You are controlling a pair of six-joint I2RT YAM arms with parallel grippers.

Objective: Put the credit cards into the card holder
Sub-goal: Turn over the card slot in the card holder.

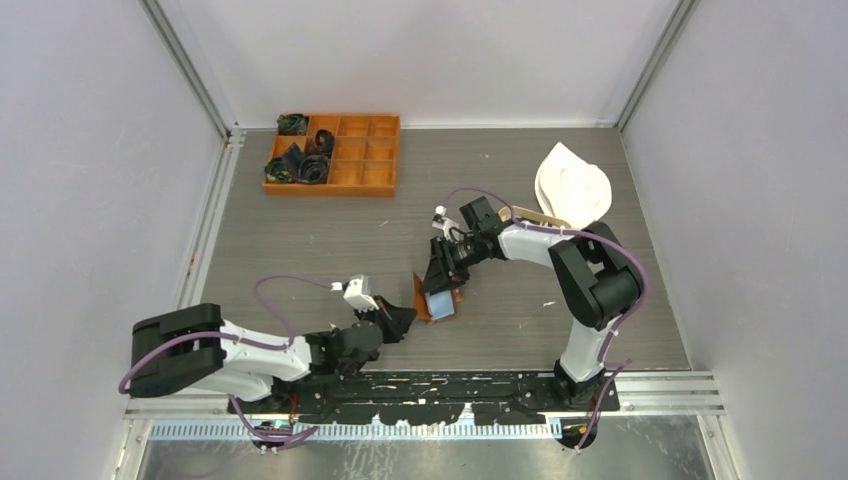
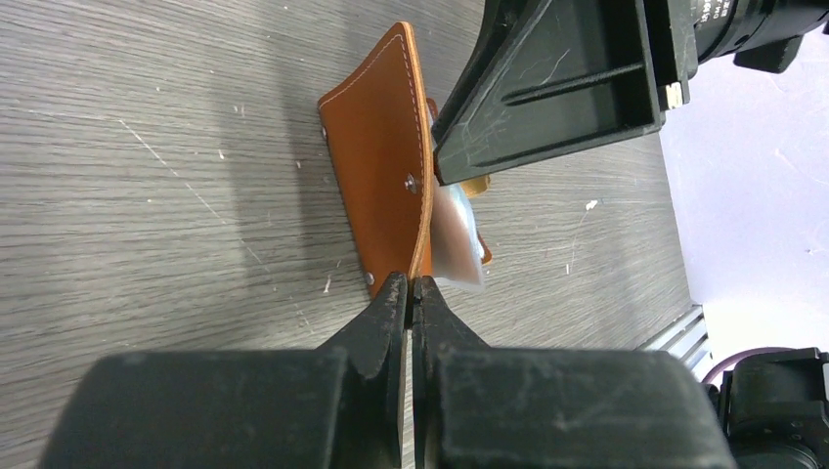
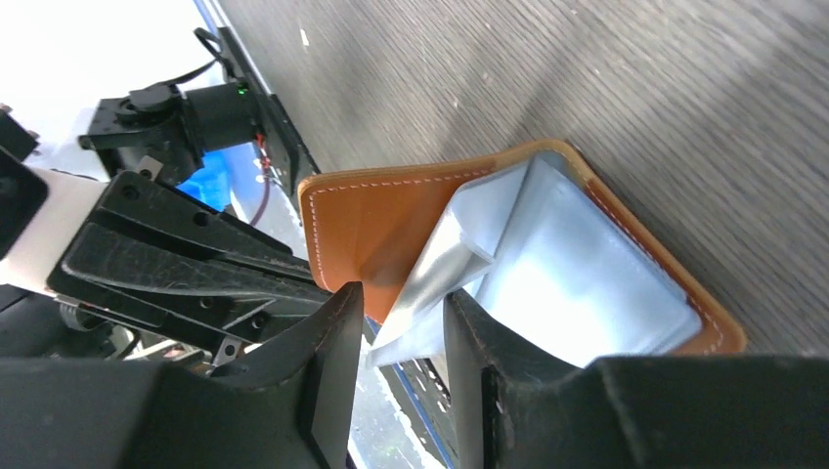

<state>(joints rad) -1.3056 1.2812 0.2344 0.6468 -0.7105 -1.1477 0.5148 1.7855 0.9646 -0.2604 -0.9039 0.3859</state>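
Left pincer [image 2: 411, 290], pressed together on the free edge of the card holder [image 2: 376, 186], a brown leather wallet with a small stud, holding that flap upright. The other flap lies flat on the bench [image 2: 147, 195]. Right pincer [image 3: 403, 303], just beside the left one and above the open wallet, part open, with a grey-blue plastic sheet between its fingers. The sheet is tilted, its far end against the wallet's inner face. A pale blue-grey surface covers the flat flap; whether it belongs to the same sheet cannot be told. The wallet sits near the middle of the bench, between the two arms. Well apart, at the far left, an orange compartment box [image 1: 340, 190] holds dark coiled items [image 1: 300, 160] in its left compartments.
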